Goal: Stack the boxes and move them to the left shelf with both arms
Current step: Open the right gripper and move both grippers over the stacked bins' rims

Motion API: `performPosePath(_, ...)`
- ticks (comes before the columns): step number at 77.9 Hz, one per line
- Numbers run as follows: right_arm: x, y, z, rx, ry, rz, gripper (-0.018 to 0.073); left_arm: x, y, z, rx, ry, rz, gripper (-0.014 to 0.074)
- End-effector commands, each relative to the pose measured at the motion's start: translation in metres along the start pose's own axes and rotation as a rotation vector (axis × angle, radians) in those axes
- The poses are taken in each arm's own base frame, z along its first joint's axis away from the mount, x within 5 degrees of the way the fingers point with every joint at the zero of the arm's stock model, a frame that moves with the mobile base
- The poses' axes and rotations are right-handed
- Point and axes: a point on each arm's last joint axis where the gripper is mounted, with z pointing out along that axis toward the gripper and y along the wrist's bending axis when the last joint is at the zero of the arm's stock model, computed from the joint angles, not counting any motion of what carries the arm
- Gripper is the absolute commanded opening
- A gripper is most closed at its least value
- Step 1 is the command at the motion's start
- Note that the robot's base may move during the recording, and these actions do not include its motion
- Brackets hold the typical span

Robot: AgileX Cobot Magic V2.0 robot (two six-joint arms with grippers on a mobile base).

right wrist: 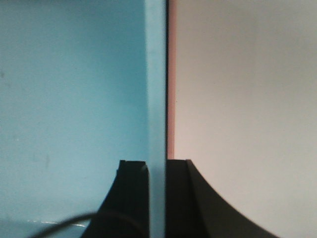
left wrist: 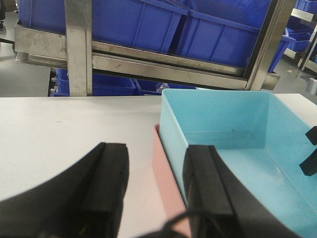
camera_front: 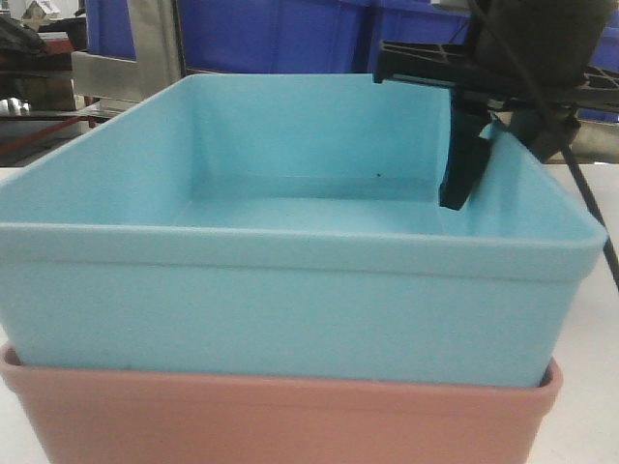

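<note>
Bare tabletop point(left wrist: 74, 119) lies left of the aqua tub point(left wrist: 237, 124); the steel rack point(left wrist: 79, 44) stands close behind

Most of the pink tub point(camera_front: 280, 420) is lying hidden under the aqua tub point(camera_front: 290, 290), with the bottom edge cutting it off. The left gripper point(left wrist: 156, 148) is running off-frame below. The right wrist view is showing the aqua tub's wall between the fingers.

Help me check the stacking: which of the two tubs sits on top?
The light blue tub is on top, nested inside the pink tub, of which only the rim and upper wall show beneath it.
</note>
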Motion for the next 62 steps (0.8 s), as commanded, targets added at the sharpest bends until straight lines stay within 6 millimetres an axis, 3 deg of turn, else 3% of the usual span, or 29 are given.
performPosePath(1,-0.0061,0.0064,-0.0263,-0.093,-0.101,0.0,0.0108,-0.0153,-0.0005,-0.0019,-0.006,-0.093,-0.012,0.0196)
performPosePath(14,-0.005,0.0059,-0.0261,-0.086,-0.092,-0.003,0.0325,-0.0153,-0.0005,-0.0019,-0.006,-0.093,-0.012,0.0196)
performPosePath(19,-0.0051,0.0057,-0.0261,-0.083,-0.093,-0.005,0.0368,-0.0153,-0.0005,-0.0019,-0.006,-0.093,-0.012,0.0196)
performPosePath(62,-0.0073,0.0071,-0.0265,-0.098,-0.118,-0.006,0.0363,-0.0206,0.0007,-0.0011,-0.018,-0.148,-0.013,0.0196)
